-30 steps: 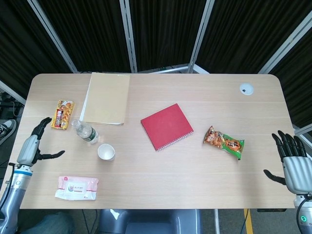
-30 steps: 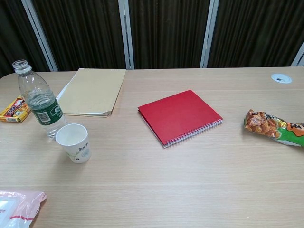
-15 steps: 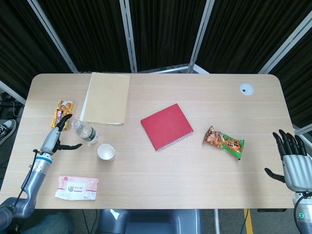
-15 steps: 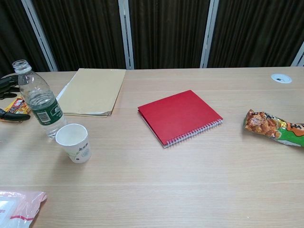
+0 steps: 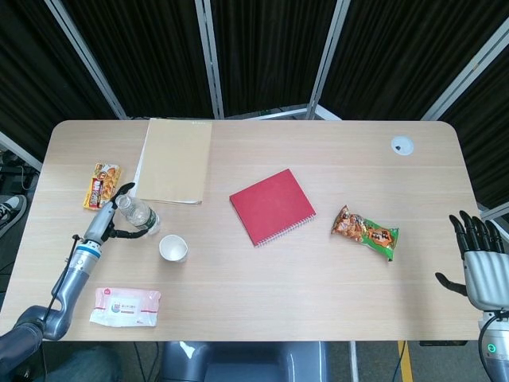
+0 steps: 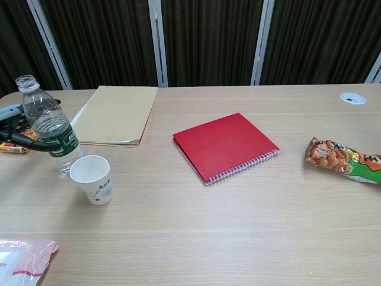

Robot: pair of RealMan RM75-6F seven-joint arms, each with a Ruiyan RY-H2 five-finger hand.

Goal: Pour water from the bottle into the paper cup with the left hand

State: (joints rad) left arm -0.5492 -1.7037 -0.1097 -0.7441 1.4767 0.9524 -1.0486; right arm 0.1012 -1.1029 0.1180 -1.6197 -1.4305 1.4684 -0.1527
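Our left hand [image 5: 110,222] has its fingers spread around the uncapped water bottle [image 6: 50,125], which stands upright just beside the paper cup [image 6: 93,179] at the table's left end; we cannot tell whether they touch it yet. We judge the thin clear plastic light, partly filled and easily squeezed, so we should grip at the labelled middle. Our right hand [image 5: 480,267] hangs spread and empty off the right edge.

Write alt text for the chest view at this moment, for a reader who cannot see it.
The left hand reaches in from the left edge, fingers open around an upright, uncapped water bottle on a wooden table, with an empty paper cup just in front. A manila folder, red notebook and snack bag lie further right.
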